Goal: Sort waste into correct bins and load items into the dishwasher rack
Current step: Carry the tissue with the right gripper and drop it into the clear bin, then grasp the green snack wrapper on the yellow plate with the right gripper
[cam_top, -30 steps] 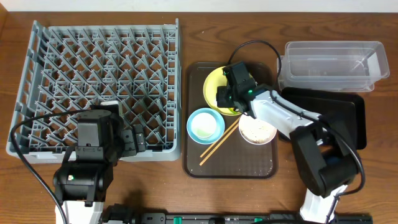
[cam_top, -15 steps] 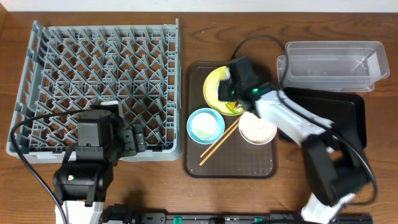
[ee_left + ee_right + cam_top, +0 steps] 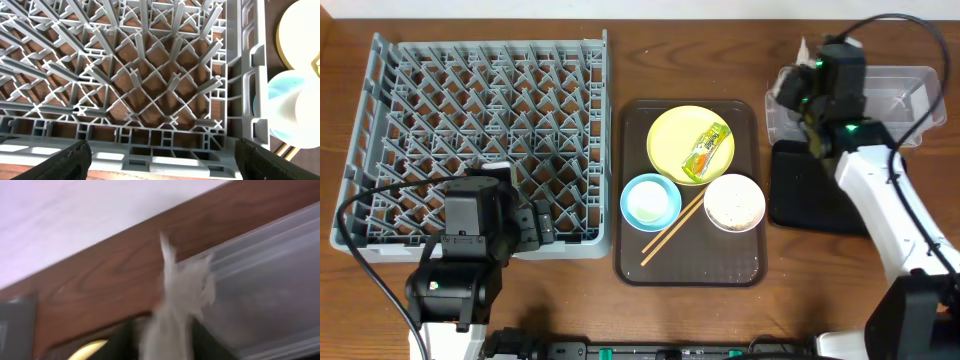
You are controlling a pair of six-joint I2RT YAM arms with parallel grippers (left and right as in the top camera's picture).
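Note:
My right gripper (image 3: pixel 804 88) is shut on the crumpled white tissue (image 3: pixel 182 295) and holds it over the left end of the clear tub (image 3: pixel 880 100); the view is blurred. The black tray (image 3: pixel 810 190) lies just below. The green-and-yellow wrapper (image 3: pixel 707 148) lies on the yellow plate (image 3: pixel 672 135). The light-blue bowl (image 3: pixel 650 200), the white bowl (image 3: pixel 734 203) with rice-like scraps and the chopsticks (image 3: pixel 670 230) lie on the brown serving tray (image 3: pixel 690 268). My left gripper (image 3: pixel 162 160) is open and empty over the front edge of the grey rack (image 3: pixel 480 120). I cannot make out the small white cup.
The rack (image 3: pixel 150 90) fills the left wrist view, with the light-blue bowl (image 3: pixel 280 97) and the plate's edge (image 3: pixel 295 30) to its right. The right arm's cable arcs over the tub. Bare wooden table lies in front of the trays.
My right gripper has lifted the tissue off the yellow plate and carried it right and back to the clear tub. The wrapper now shows on the plate. The left arm has not moved.

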